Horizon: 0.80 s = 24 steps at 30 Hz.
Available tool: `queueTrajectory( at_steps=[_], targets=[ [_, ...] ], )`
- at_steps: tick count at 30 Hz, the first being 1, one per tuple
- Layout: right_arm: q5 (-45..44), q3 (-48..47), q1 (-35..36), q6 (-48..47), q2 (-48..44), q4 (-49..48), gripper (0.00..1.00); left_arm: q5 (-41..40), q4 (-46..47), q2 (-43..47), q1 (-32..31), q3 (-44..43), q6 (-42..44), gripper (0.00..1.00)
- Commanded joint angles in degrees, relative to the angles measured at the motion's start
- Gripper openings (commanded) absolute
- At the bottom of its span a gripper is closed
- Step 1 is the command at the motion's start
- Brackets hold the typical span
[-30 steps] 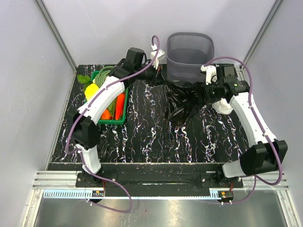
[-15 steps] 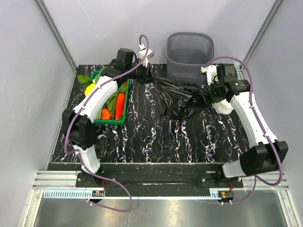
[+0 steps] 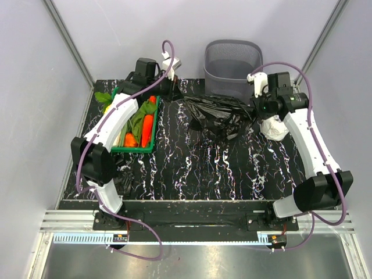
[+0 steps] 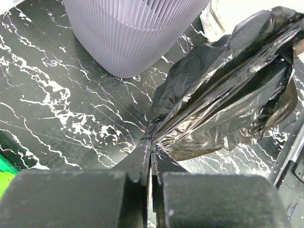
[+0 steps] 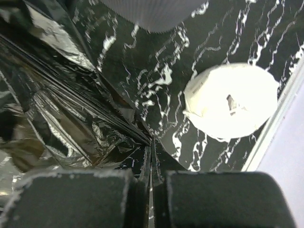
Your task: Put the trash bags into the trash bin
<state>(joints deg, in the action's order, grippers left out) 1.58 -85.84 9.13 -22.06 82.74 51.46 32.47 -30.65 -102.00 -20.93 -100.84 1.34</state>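
Top view: black trash bag stretched over marble-pattern table, just in front of grey mesh trash bin, not inside. At bag's left end, left gripper; at its right end, right gripper. Green vegetable crate far left, white roll by right arm.
Left wrist: fingers pressed together, pinching bag film; bin just behind.
Right wrist: fingers clamped on bag edge; white roll near, on right.

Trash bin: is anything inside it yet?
Top view shows only bare mesh inside the trash bin; the trash bag is outside, in front. Its floor by the near wall is hidden.
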Motion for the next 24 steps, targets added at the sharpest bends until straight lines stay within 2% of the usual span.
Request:
queueTrajectory(
  at_steps=[1, 4, 8, 10, 12, 14, 15, 17, 19, 20, 21, 22, 23, 24],
  targets=[
    [9.2, -11.8, -1.4, 5.2, 2.2, 1.3, 0.00, 5.0, 1.1, 1.4, 2.3, -4.6, -3.3, 0.00],
    [14.0, -22.8, -0.3, 7.8, 6.3, 2.1, 0.00, 8.7, -0.2, -1.4, 2.2, -15.6, -6.5, 0.00],
    [14.1, -45.8, 2.8, 6.3, 13.3, 4.2, 0.00, 9.2, -2.2, -5.2, 1.6, -35.0, -6.0, 0.00],
    [12.7, -58.6, 3.9, 5.8, 17.2, 3.6, 0.00, 5.7, -1.5, -4.9, 0.1, -42.7, -2.2, 0.00],
    [12.5, -72.3, 4.8, 4.5, 21.4, 4.1, 0.00, 2.3, 0.8, -2.1, -2.0, -44.4, 3.7, 0.00],
    [12.2, -78.8, 5.7, 3.3, 22.3, 2.3, 0.00, -0.4, -0.3, -0.1, -4.3, -47.1, 8.9, 0.00],
    [13.3, -77.7, 5.8, 3.0, 21.0, -0.3, 0.00, -1.3, -1.4, 0.5, -5.2, -48.6, 10.8, 0.00],
    [15.9, -68.4, 6.0, 2.3, 15.3, -4.7, 0.00, -2.2, -3.8, 2.1, -6.7, -48.4, 13.8, 0.00],
    [20.7, -50.7, 6.0, 1.3, 7.1, -7.7, 0.00, -2.0, -9.2, 5.2, -8.8, -42.7, 18.0, 0.00],
    [22.9, -38.5, 6.2, 1.1, 3.2, -8.4, 0.00, -2.3, -10.0, 8.5, -10.3, -32.3, 20.2, 0.00],
    [24.5, -25.2, 6.4, 0.6, 0.3, -8.5, 0.00, -4.1, -9.7, 12.5, -12.8, -13.2, 23.1, 0.00],
    [24.5, -13.7, 7.0, -1.2, -2.3, -8.9, 0.00, -7.1, -8.8, 14.7, -15.5, -0.9, 27.0, 0.00],
    [21.7, 2.2, 7.9, -4.4, -4.6, -10.6, 0.00, -10.5, -8.6, 14.7, -17.3, 9.9, 29.6, 0.00],
    [19.1, 11.8, 8.4, -6.2, -6.5, -12.8, 0.00, -12.1, -8.2, 13.8, -18.5, 17.3, 30.9, 0.00]
  ],
)
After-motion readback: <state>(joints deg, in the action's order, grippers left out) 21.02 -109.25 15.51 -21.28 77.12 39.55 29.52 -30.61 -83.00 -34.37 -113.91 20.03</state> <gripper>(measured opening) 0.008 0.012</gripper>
